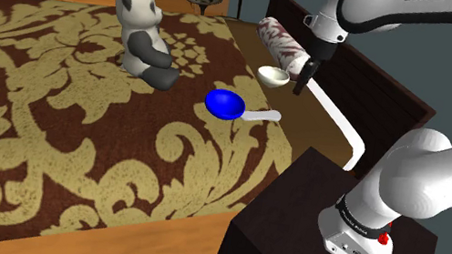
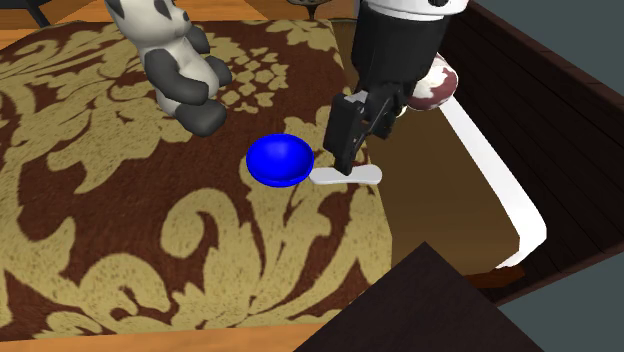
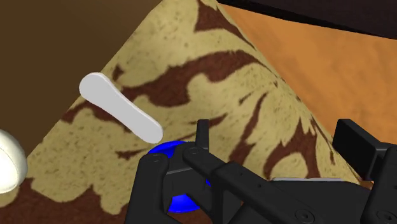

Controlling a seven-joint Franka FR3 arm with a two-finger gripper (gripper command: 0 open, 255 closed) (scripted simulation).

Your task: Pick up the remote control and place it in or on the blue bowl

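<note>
The remote control (image 1: 259, 115) is a flat white bar lying on the brown and gold bedspread, near the bed's corner. One of its ends touches or nearly touches the blue bowl (image 1: 225, 104), which stands upright. In the second exterior view my gripper (image 2: 362, 145) hangs open just above the remote (image 2: 350, 176), beside the bowl (image 2: 280, 160), holding nothing. The shoulder view shows the gripper (image 1: 303, 80) well above the bed. In the wrist view the remote (image 3: 121, 108) lies ahead of the open gripper (image 3: 273, 143), and one finger half hides the bowl (image 3: 170, 153).
A panda plush (image 1: 144, 36) sits further in on the bed. A small white bowl (image 1: 272, 76) and a rolled red-and-white bolster (image 1: 281, 40) lie by the dark headboard. A white rail (image 1: 344, 125) runs along the bed's edge beside my dark stand (image 1: 327, 238).
</note>
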